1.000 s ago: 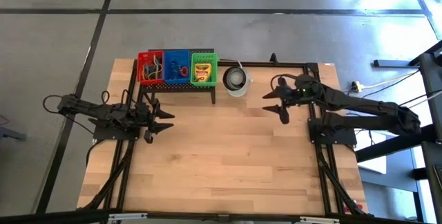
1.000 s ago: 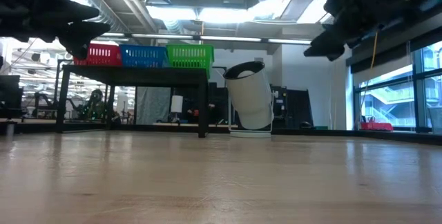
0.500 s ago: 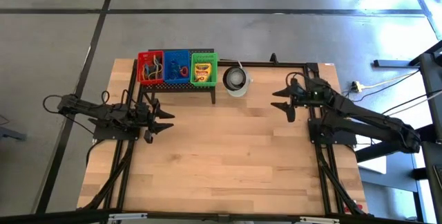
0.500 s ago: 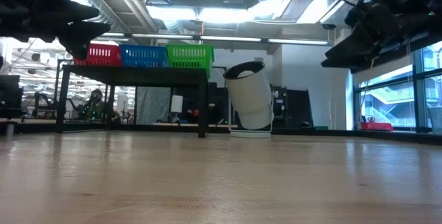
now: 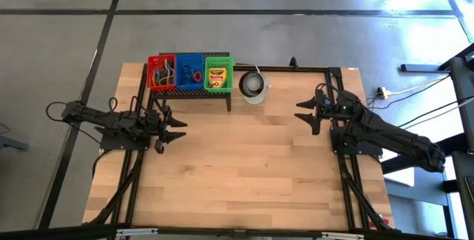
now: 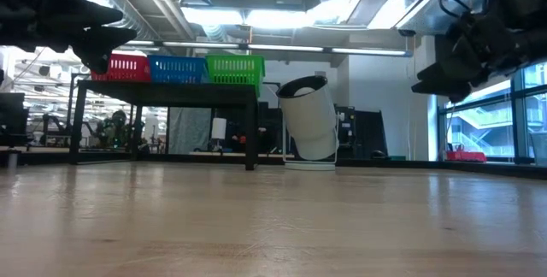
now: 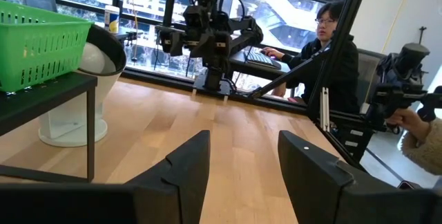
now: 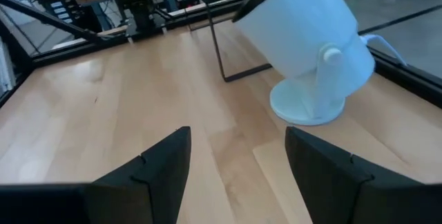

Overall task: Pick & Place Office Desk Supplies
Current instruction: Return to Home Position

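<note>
The supplies sit in three small baskets on a black stand at the table's far edge: a red basket (image 5: 161,72) with thin loops, a blue basket (image 5: 189,70) with small dark items, and a green basket (image 5: 218,73) holding a yellow-and-green crayon box (image 5: 216,74). My left gripper (image 5: 178,130) hovers open near the table's left side, in front of the stand. My right gripper (image 5: 307,115) hovers open near the table's right side, well right of the white lamp (image 5: 252,85). Both are empty.
The black mesh stand (image 6: 167,89) is raised on thin legs at the far left. The white tilted lamp (image 8: 307,51) stands on its round base right of it. Black frame rails run along the table's left and right sides. A person sits beyond the table (image 7: 324,44).
My right gripper has drawn back toward the table's right edge, away from the white lamp, and has stayed open. The left arm has kept still.
</note>
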`<state>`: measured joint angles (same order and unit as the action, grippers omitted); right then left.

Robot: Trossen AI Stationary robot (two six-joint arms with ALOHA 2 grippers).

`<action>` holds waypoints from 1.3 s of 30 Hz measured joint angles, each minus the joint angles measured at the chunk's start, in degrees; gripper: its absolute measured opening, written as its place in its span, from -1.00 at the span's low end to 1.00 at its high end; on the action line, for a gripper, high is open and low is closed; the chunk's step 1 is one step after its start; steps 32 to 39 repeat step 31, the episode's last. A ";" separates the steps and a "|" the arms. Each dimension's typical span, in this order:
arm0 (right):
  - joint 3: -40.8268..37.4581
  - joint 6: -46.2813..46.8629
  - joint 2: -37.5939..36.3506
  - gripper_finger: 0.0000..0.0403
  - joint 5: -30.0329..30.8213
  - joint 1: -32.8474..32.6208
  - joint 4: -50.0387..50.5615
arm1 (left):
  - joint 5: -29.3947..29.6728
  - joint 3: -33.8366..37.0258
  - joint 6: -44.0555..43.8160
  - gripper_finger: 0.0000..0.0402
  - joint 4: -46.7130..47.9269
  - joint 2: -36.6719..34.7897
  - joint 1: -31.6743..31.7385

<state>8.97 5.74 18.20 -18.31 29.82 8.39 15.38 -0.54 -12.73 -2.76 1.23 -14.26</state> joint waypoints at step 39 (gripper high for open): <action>-5.09 4.55 -4.42 0.18 15.96 -0.02 -2.83 | 4.37 -0.04 17.42 -0.18 -0.28 0.00 0.01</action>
